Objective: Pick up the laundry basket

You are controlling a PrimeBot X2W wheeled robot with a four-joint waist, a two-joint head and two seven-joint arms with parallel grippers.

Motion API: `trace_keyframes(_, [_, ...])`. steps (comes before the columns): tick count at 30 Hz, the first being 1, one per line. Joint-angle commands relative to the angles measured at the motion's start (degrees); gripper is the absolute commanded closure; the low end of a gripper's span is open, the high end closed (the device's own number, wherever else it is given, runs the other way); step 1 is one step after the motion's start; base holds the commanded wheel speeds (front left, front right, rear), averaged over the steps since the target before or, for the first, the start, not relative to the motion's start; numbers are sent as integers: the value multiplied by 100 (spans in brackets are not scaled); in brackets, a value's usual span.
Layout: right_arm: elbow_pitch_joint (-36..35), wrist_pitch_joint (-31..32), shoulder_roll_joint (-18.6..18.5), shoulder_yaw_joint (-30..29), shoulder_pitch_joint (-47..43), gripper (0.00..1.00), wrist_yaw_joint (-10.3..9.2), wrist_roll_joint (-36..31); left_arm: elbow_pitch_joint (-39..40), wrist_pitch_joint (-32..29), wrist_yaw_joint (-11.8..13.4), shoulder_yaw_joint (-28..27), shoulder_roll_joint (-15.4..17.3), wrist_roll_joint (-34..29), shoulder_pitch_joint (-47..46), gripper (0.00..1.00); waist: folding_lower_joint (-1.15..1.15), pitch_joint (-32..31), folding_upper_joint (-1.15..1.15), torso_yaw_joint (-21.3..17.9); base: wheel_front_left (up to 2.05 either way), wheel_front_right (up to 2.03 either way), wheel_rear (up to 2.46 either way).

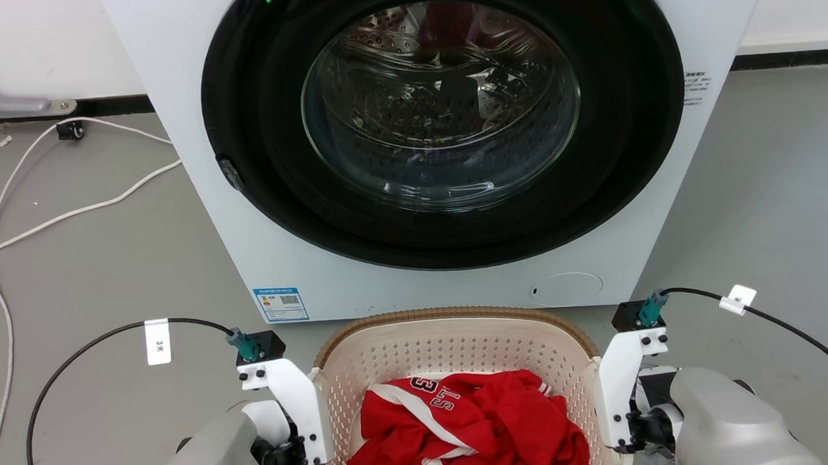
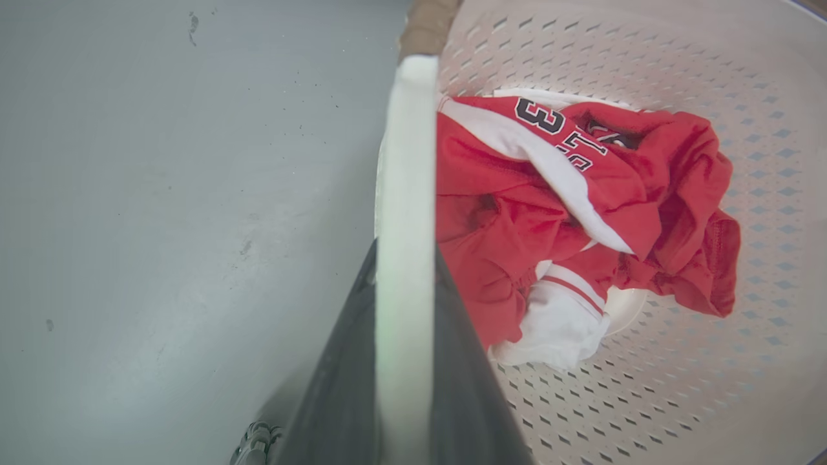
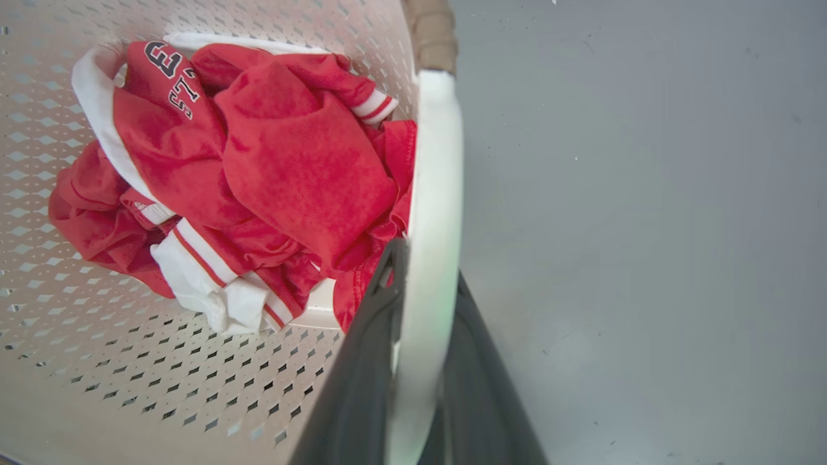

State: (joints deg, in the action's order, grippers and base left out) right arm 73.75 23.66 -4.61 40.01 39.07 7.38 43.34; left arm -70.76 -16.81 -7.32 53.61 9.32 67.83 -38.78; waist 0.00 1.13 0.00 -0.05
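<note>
The cream perforated laundry basket with its brown woven rim sits low in the head view, just before the washer. A red and white jersey lies crumpled inside. My left gripper has a dark finger on each side of the basket's white left handle, pressed against it. My right gripper clamps the white right handle the same way. In the head view both wrists flank the basket's sides, fingers pointing down out of sight.
A white front-loading washing machine with its round dark door shut stands right behind the basket. White cables trail over the grey floor at left. Black camera cables loop out from both wrists.
</note>
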Motion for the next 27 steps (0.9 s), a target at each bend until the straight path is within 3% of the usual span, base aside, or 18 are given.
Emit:
trace_keyframes(1, [-4,-10,45,28,26,100,20,11,30,66,-28,1,-28,31,-120,100,0,2,0,-1,0,0,0])
trace_keyframes(27, [4,-25,33,71,10,100,21,84,38,93,-29,115,-29,203,-92,100,0,31,0,-1,0,0,0])
